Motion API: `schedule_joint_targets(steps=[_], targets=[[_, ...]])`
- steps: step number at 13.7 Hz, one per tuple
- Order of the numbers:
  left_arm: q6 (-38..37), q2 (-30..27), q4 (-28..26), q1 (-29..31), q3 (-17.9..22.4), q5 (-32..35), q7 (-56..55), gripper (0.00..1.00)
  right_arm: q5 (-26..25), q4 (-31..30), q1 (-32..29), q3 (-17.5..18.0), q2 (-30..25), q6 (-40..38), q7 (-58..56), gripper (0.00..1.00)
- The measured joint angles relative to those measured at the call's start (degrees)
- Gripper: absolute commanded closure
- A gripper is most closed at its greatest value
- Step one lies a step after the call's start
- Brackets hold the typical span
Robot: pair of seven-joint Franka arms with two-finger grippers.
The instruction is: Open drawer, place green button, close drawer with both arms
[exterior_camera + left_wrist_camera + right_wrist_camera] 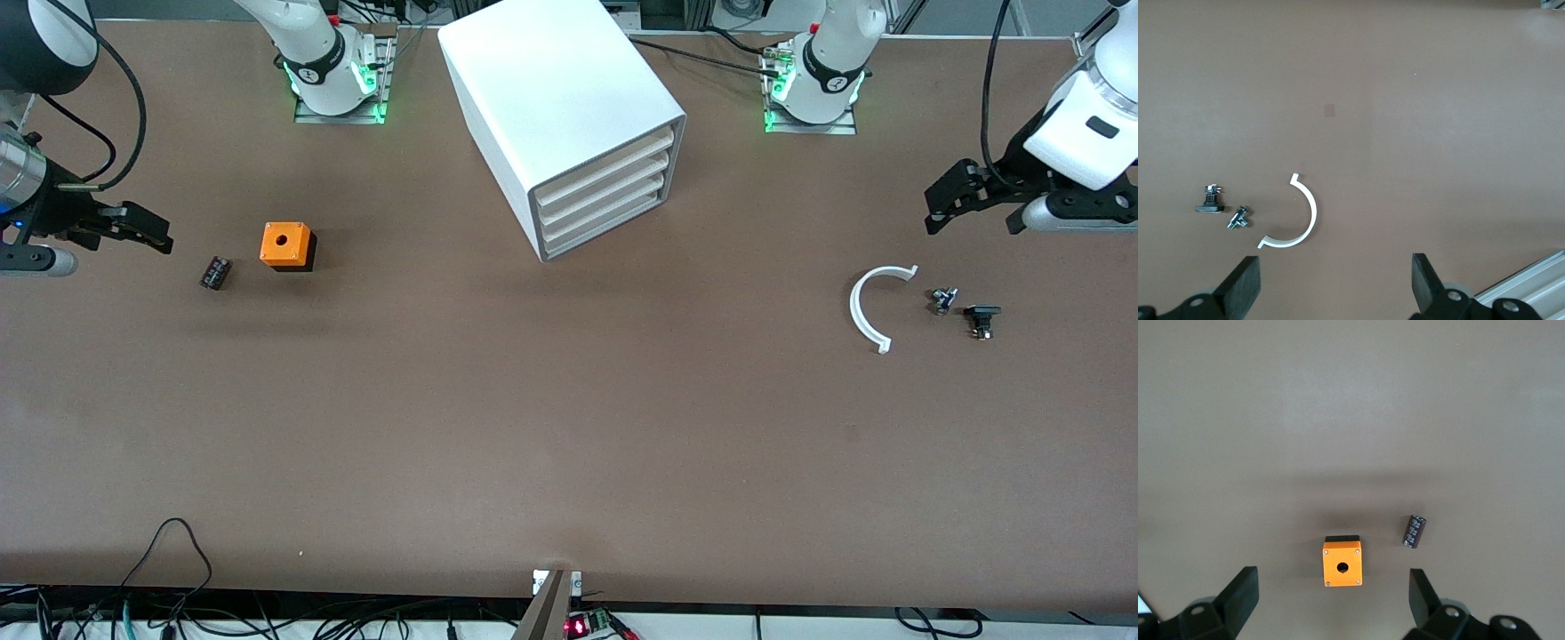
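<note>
The white cabinet [560, 107] stands between the arms' bases, and all its drawers are closed. The drawer [605, 223] is the lowest of the stack. The button [943, 300] [1239, 218] lies on the table toward the left arm's end, between a white half ring [876, 307] [1298, 217] and a black flat-capped part [981, 318] [1209, 202]. My left gripper [947, 206] [1337, 273] hangs open and empty over the table beside these parts. My right gripper [147, 228] [1333, 595] hangs open and empty at the right arm's end.
An orange cube with a hole [286, 244] [1342, 565] and a small dark cylinder [215, 272] [1415, 531] lie near my right gripper. Cables run along the table edge nearest the front camera.
</note>
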Motion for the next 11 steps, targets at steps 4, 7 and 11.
schedule_joint_targets(steps=[4,7,11], targets=[[-0.2,0.0,0.0,0.3,0.9,0.0,0.2,0.0,0.0,0.0,0.0,0.0,0.0,0.0,0.0,0.0],[-1.2,0.0,0.2,0.1,0.5,0.0,0.7,0.0,0.0,0.0,0.0,0.0,0.0,0.0,0.0,0.0],[-1.4,0.0,0.3,0.2,0.6,0.0,5.0,0.0,0.0,0.0,0.0,0.0,0.0,0.0,0.0,0.0]])
